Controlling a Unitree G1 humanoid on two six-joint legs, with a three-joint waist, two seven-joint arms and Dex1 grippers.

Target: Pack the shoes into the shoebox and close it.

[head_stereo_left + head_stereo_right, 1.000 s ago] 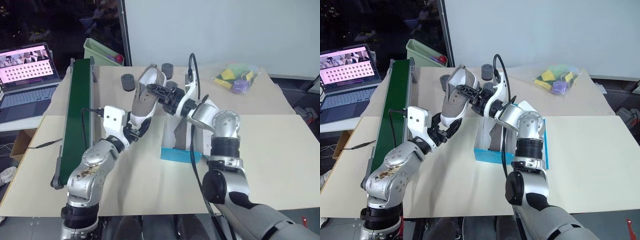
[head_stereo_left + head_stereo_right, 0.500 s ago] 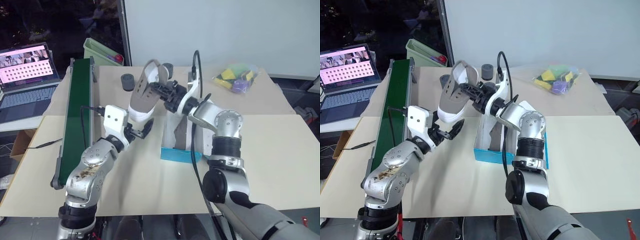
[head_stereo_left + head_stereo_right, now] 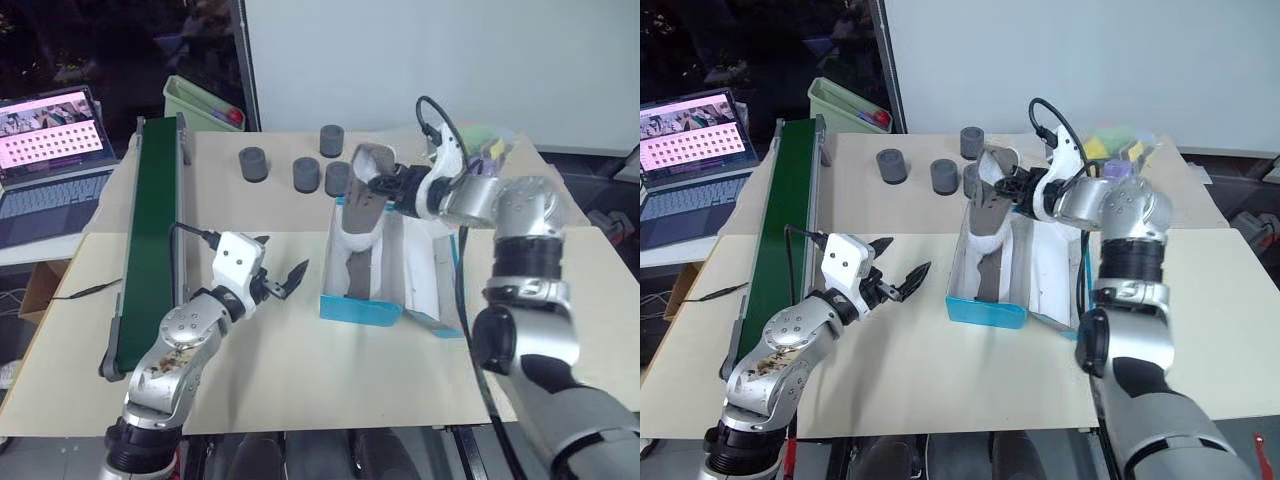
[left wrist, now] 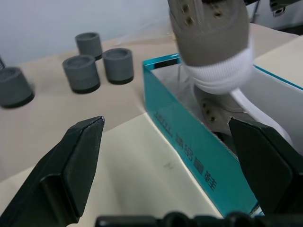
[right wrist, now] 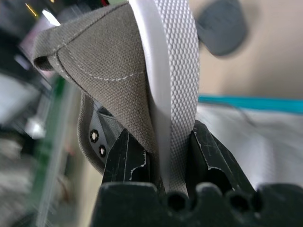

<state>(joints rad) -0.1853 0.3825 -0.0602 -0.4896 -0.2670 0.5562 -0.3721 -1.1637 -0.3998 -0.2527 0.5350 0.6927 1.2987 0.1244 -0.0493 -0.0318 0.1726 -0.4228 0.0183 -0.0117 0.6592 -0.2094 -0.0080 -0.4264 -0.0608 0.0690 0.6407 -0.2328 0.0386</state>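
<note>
The shoebox (image 3: 362, 306) sits open on the table (image 3: 300, 380), its white inside up, just to the right of our left gripper (image 3: 282, 279) and directly under our right gripper (image 3: 383, 186). Its lid (image 3: 437, 275) stands tilted on the side away from our left gripper. A long green conveyor (image 3: 152, 235) runs along the table on the outer side of our left arm.

One of the shoes (image 3: 361, 208) hangs from our right gripper, heel up and toe down, its toe at the far end of the box; our right fingers (image 5: 124, 156) are clenched on the heel edge and sole. The other shoe (image 3: 354, 270) lies inside the box beneath it.

Our left gripper is released, its fingers (image 4: 71, 170) spread wide with nothing between them, pointing at the blue side wall from just beside it.

Four dark grey cylinders (image 3: 254, 163) stand on the table beyond both grippers, near the box's far end.
</note>
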